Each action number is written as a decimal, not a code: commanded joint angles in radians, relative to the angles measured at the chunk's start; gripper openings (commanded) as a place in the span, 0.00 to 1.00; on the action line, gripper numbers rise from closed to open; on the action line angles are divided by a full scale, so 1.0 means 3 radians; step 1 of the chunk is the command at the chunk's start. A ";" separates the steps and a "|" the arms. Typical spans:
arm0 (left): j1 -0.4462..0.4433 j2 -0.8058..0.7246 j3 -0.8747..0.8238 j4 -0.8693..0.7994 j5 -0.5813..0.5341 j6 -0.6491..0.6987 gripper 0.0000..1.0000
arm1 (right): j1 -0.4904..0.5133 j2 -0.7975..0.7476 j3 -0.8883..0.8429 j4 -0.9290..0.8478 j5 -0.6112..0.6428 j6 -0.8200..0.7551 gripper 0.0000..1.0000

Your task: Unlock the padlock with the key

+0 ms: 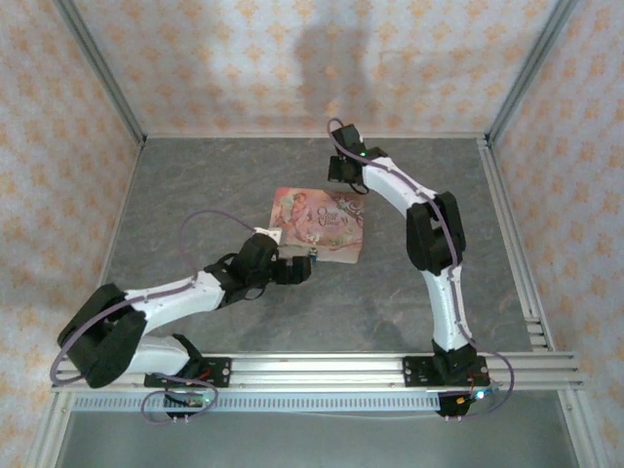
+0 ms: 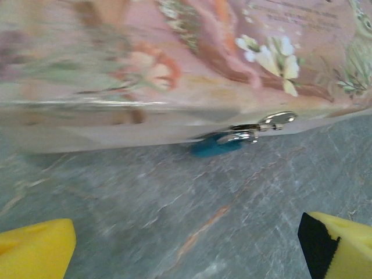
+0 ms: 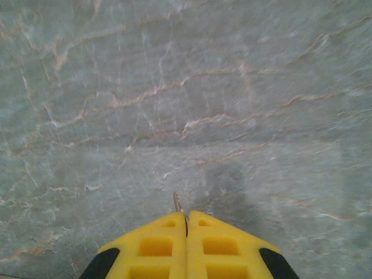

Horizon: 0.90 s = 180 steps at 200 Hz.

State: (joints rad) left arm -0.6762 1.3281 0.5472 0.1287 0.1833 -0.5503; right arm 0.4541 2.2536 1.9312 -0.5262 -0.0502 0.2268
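The padlock (image 2: 256, 131) is a small silver piece with a dark teal part under it, at the front edge of the pink floral box (image 2: 174, 64). From above, the padlock (image 1: 314, 255) is a tiny speck on the box's near edge. My left gripper (image 2: 192, 250) is open, a little short of the padlock, yellow fingertips (image 2: 35, 247) spread wide over bare table. That left gripper (image 1: 292, 270) sits just left of the lock. My right gripper (image 3: 186, 216) is shut on the key (image 3: 177, 202), whose thin tip pokes out. This right gripper (image 1: 340, 173) hovers beyond the box's far edge.
The box (image 1: 317, 224) lies mid-table on a grey marbled surface (image 1: 409, 312). Patterned walls close in the left, back and right. An aluminium rail (image 1: 341, 369) runs along the near edge by the arm bases.
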 commanded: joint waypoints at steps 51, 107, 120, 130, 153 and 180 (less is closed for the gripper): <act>-0.0195 0.0805 0.0136 0.1132 -0.0065 0.0515 0.99 | 0.0147 0.0342 0.0515 -0.0404 -0.0002 -0.0135 0.00; -0.0268 0.1113 0.0157 0.1634 -0.0055 0.0788 0.96 | 0.0209 0.0444 0.0514 -0.0409 0.0009 -0.0193 0.00; -0.0272 0.1147 0.0199 0.1680 -0.0003 0.0884 0.96 | 0.0219 0.0448 0.0483 -0.0386 -0.0002 -0.0194 0.00; -0.0272 0.1183 0.0266 0.1652 0.0084 0.0964 0.95 | 0.0229 0.0453 0.0458 -0.0373 -0.0007 -0.0198 0.00; -0.0267 0.1250 0.0352 0.1728 0.0352 0.1100 0.90 | 0.0260 0.0465 0.0384 -0.0336 0.0001 -0.0185 0.00; -0.0262 0.1313 0.0454 0.1767 0.0645 0.1245 0.80 | 0.0291 0.0461 0.0264 -0.0267 0.0013 -0.0173 0.00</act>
State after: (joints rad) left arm -0.7528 1.7077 0.6178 0.5606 0.2714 -0.2646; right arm 0.5117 2.3703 2.0617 -0.5743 -0.0486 0.1810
